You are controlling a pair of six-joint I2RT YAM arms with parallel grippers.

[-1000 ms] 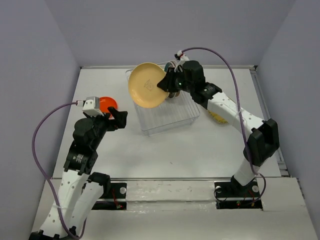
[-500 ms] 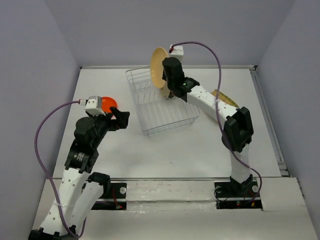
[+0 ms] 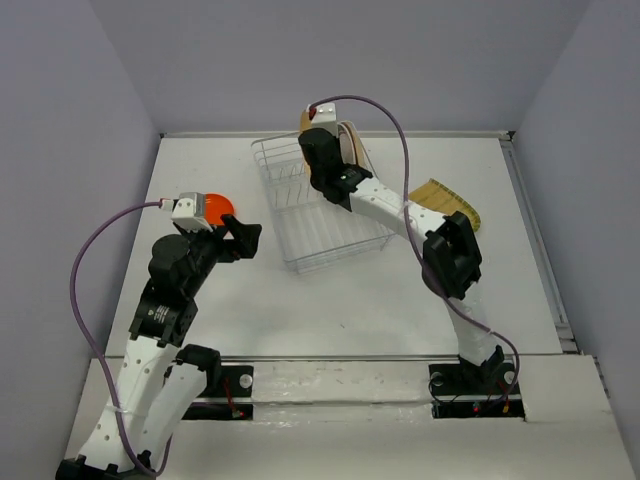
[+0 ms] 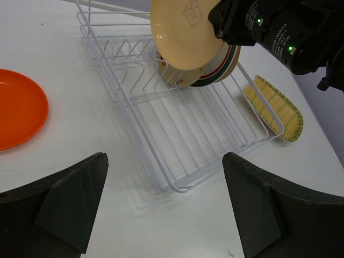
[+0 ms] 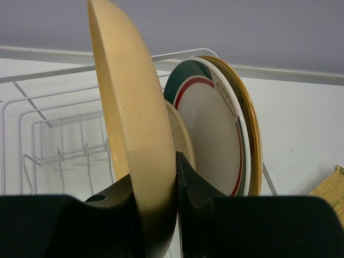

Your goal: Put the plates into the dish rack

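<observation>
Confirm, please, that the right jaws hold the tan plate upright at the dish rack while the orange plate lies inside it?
Not quite: the orange plate lies flat on the table outside the dish rack, as the left wrist view shows; the rest is right.

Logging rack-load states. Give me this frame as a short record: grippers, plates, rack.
right gripper: shut on tan plate, held on edge at far end of dish rack
left gripper: open, empty, above table
in rack: teal-rimmed plate, upright, another plate behind it
on table: orange plate left of rack; striped object right of rack
</observation>
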